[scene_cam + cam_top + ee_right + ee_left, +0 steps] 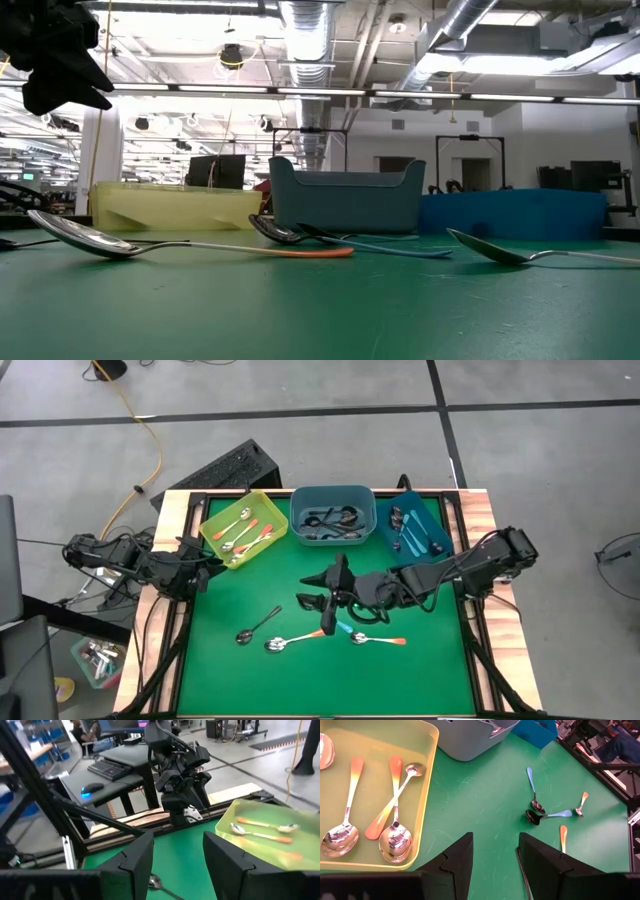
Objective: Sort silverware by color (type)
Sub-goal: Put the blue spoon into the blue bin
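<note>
Right end effector [328, 622] sits mid-worktop, pointing nearly sideways over the loose spoons, fingers parted and holding nothing as far as its wrist view shows. Right beside its tip: a teal-blue-handled metal spoon [343, 628], partly hidden under the arm.

Left end effector [492, 862] is parked at the left edge of the green worktop [420, 680], just beside the yellow plastic bin [212, 520]. Fingers apart, empty.

Still loose on the mat, near side:
- dark all-metal spoon [258, 626], left
- orange-handled spoon [292, 642], centre
- orange-handled spoon [378, 640], right
- two teal ones under the right arm

Sorted so far:
- yellow bin holds about four orange-handled spoons [395, 815]
- grey-blue bin [332, 493], far centre, holds dark metal spoons
- blue bin [440, 532], far right, holds a few teal-handled spoons

My read: mostly done, roughly five pieces left. Teal spoon looks like the next pick, headed for the blue bin.
</note>
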